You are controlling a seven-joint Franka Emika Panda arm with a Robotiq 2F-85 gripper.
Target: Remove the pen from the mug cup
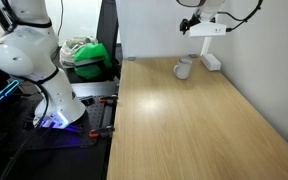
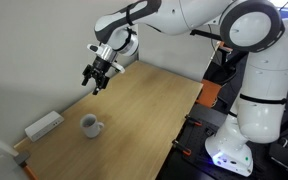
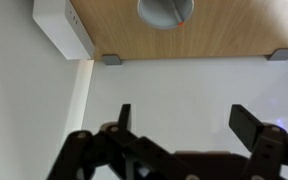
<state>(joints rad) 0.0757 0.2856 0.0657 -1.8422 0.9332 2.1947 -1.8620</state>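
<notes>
The pale grey-white mug cup (image 1: 183, 68) stands near the far edge of the wooden table, and it shows in both exterior views (image 2: 91, 126). In the wrist view the mug (image 3: 166, 10) is cut off by the top edge. A small orange-red bit of the pen (image 3: 187, 20) shows at its rim. The pen is too small to make out in the exterior views. My gripper (image 2: 96, 80) hangs well above the table, off to one side of the mug and apart from it. It is open and empty (image 3: 187, 120). It also shows at the top of an exterior view (image 1: 206, 25).
A white rectangular block (image 1: 212, 61) lies beside the mug against the wall, and it also shows in the other views (image 2: 44, 125) (image 3: 64, 25). The white wall borders the table's far side. A green object (image 1: 89, 55) and the robot base (image 1: 44, 90) sit off the table's side.
</notes>
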